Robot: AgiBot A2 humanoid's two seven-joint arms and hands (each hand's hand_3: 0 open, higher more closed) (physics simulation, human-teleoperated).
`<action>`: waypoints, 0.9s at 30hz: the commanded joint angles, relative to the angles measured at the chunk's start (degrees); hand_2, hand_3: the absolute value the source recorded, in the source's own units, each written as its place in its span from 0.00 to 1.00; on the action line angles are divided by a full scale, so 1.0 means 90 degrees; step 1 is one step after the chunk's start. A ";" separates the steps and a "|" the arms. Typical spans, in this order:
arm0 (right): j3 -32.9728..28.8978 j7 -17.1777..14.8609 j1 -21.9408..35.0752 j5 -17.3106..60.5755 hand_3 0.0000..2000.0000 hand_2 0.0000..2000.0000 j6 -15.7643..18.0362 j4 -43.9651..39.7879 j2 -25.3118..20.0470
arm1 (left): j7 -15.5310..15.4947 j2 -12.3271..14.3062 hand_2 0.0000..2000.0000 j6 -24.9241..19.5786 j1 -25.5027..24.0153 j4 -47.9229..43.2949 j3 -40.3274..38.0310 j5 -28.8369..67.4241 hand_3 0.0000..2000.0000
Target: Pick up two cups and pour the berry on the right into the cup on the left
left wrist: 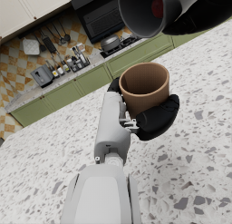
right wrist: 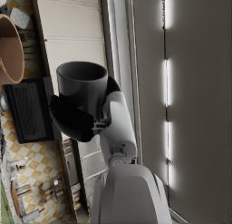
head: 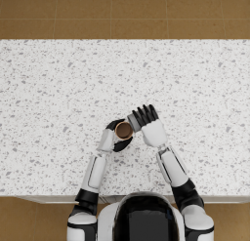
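Here the right hand (head: 150, 124) grips the grey cup (left wrist: 152, 11) tipped mouth-down over the brown cup (left wrist: 144, 88), held upright above the table (head: 49, 89) by the left hand (left wrist: 156, 119), so the red berry (left wrist: 157, 6) drops in.

Both arms are built from smooth white shell segments. In the head view, each upper arm section is white, followed by a black band at the elbow, then a white tapered forearm with grey side panels. The left dark five-finger hand (head: 117, 136) has a pale grey-white back plate; its fingers are matte black. The right dark five-finger hand (head: 149, 123) has a white back plate and black segmented fingers. In the wrist views, each forearm narrows to a rounded grey-white wrist housing with a small dark fastener and short mechanical linkages beside the palm
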 commanded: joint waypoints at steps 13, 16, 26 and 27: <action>-0.0154 0.0007 0.0018 0.2495 0.64 1.00 -0.0027 0.0273 -0.0229 | 0.0005 0.0156 1.00 -0.0011 0.0113 -0.0067 -0.0195 0.0000 0.64; -0.0104 0.0007 -0.0113 0.2662 0.64 1.00 -0.0031 0.0235 -0.0174 | 0.0005 0.0138 1.00 -0.0006 0.0009 -0.0016 -0.0166 0.0000 0.64; -0.0140 0.0010 -0.0158 0.2754 0.64 1.00 -0.0047 0.0244 -0.0180 | 0.0004 0.0134 1.00 -0.0005 -0.0050 -0.0128 -0.0206 0.0000 0.64; -0.0141 0.0010 -0.0159 0.2755 0.64 1.00 -0.0049 0.0244 -0.0180 | 0.0004 0.0134 1.00 -0.0004 -0.0051 -0.0129 -0.0206 0.0000 0.64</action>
